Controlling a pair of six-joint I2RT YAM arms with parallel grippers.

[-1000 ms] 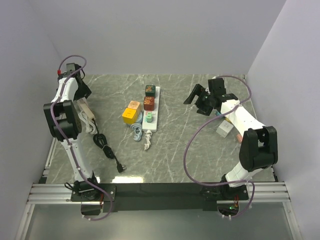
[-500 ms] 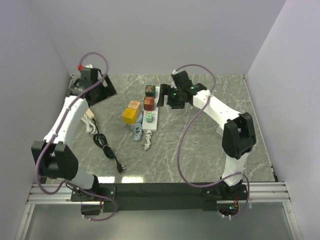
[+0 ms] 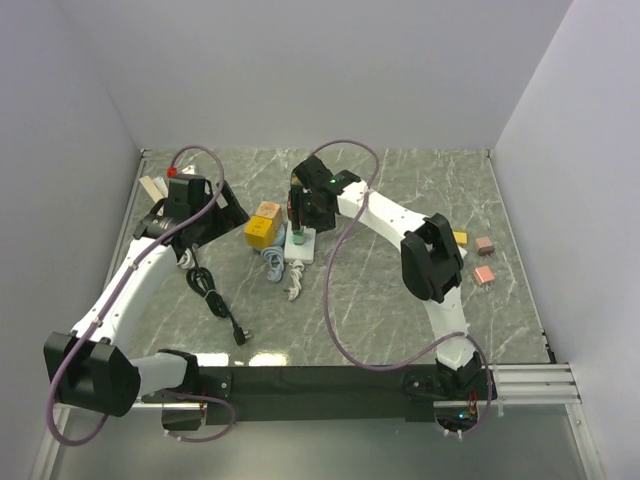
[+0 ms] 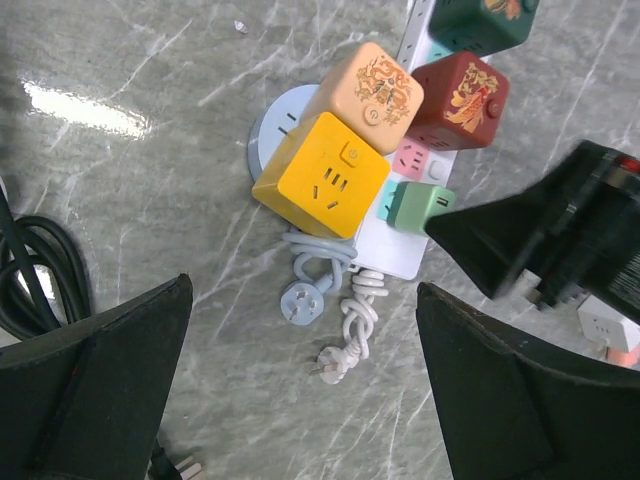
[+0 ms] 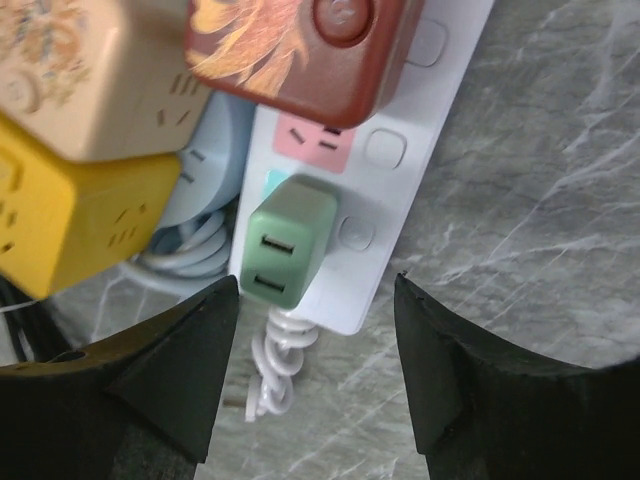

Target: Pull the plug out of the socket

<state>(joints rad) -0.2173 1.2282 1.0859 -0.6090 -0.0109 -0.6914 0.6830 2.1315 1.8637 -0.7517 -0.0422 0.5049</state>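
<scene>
Although the right arm blocks much of the long white power strip (image 5: 440, 90) in the top view, the right wrist view shows the mint green square plug (image 5: 287, 245) seated in the strip, beside a pink socket. Its prongs are hidden. The right pincer (image 5: 312, 300) hangs spread open above the plug and grips nothing. A glossy red cube adapter (image 5: 290, 40) is cut off at the top edge. The left pincer (image 4: 302, 290) is also wide open and empty, above a yellow cube socket (image 4: 322, 175) with a peach cube (image 4: 370, 90) touching it. A pale blue round base (image 4: 275, 125) is mostly covered by them. A coiled white cord (image 4: 352, 320) and a black cable (image 4: 30, 270) lie on the grey marble surface (image 3: 380, 270).
</scene>
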